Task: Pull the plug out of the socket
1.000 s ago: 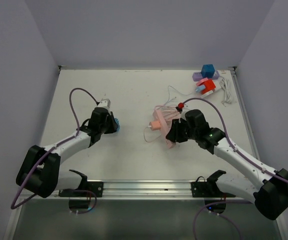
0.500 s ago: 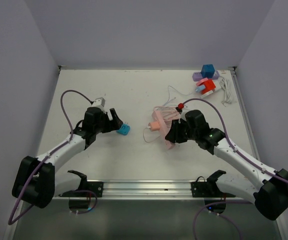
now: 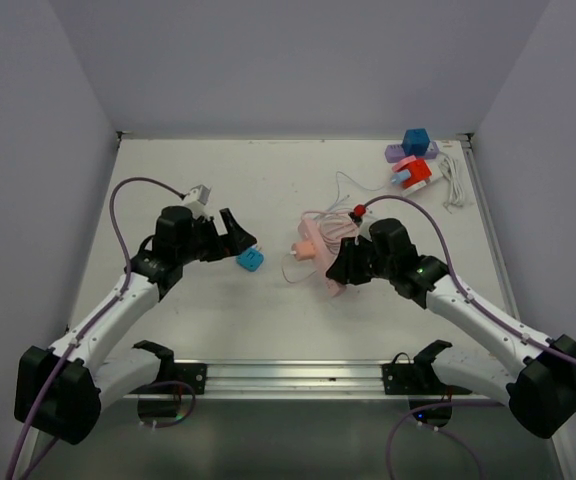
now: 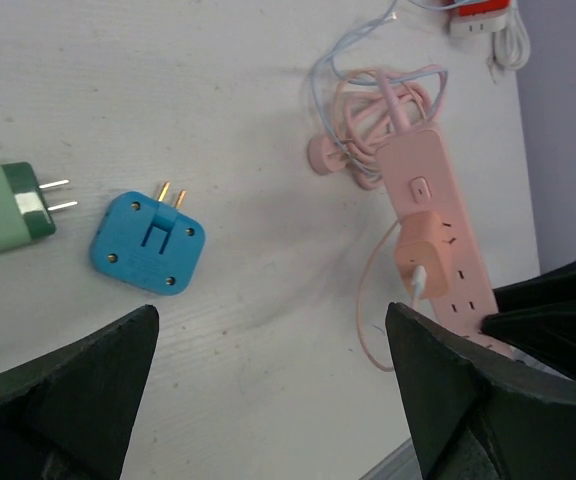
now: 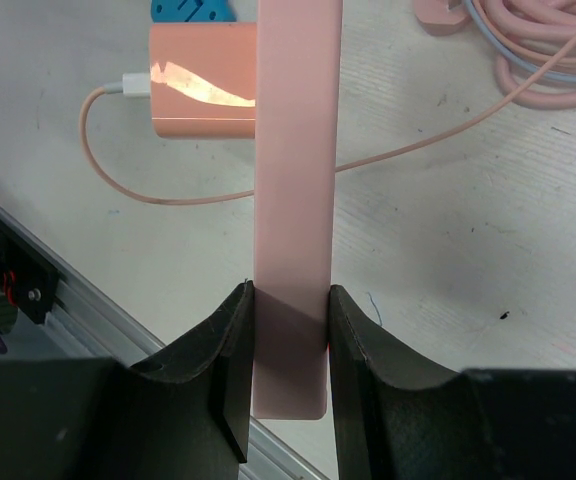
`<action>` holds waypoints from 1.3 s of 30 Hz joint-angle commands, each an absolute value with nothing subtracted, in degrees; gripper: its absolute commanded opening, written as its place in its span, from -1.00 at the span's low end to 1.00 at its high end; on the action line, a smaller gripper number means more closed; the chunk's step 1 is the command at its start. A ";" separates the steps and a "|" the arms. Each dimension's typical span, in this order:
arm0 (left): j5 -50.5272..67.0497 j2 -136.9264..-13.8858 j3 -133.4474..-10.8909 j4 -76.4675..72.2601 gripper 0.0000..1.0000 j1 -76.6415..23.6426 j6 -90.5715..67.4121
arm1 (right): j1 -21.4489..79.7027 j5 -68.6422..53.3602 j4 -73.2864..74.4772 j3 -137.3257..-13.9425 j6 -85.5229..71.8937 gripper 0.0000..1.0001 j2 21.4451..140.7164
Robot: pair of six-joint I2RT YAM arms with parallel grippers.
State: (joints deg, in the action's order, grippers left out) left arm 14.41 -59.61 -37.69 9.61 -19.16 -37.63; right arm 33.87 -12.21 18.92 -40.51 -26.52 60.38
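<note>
Holds the near end of the pink power strip (image 5: 293, 150) between the right fingers (image 5: 223, 360), closed tight on its socket face and its back. Holds the left fingers (image 4: 78, 385) spread wide apart with nothing between them, hanging over bare desk (image 4: 228, 70). Finds the task's thing, the pink adapter (image 4: 423, 255), seated in a socket partway along the strip, close ahead of the right fingers and off to the right of the left ones, in the gap between the two arms. Sets the strip's long axis from the right fingers away toward the coiled cord (image 4: 368, 110), with the adapter jutting square off the socket face, toward the left arm. Calls, most likely, for a pull by the left fingers straight off that face, across the strip's length, against the right hold. Leaves the left arm as the only free one, and near enough. Has a blue plug (image 4: 148, 242) lying loose with prongs bare, just beside the left fingers and partly on the way to the adapter, and a green plug (image 4: 3, 208) further left, apart from it. Offers open desk on the near side of the strip, crossed only by the adapter's thin cable (image 4: 359, 320); crowds the far side with the coiled cord. Risks snagging that thin cable or nudging the blue plug on the approach.
</note>
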 commanded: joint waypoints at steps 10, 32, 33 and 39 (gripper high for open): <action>17.50 -69.51 -46.23 2.82 0.83 -33.83 -53.42 | 37.18 -15.12 10.64 -43.24 -27.86 -1.00 61.44; 16.52 -77.96 -45.97 -4.22 -0.19 -36.65 -59.06 | 38.67 -13.45 6.95 -42.54 -30.85 -1.00 61.79; 16.70 -77.87 -45.79 -4.39 -0.29 -36.65 -59.15 | 38.58 -13.10 6.68 -42.45 -30.85 -1.00 61.79; 16.70 -77.35 -43.86 -6.15 -1.00 -36.83 -59.15 | 38.67 -13.01 5.36 -42.19 -31.81 -0.99 62.58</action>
State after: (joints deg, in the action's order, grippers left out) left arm 14.57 -78.00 -44.77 -1.83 -35.73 -58.50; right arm 38.15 -12.27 14.09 -40.51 -30.74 62.63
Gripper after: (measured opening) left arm 0.394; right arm 0.325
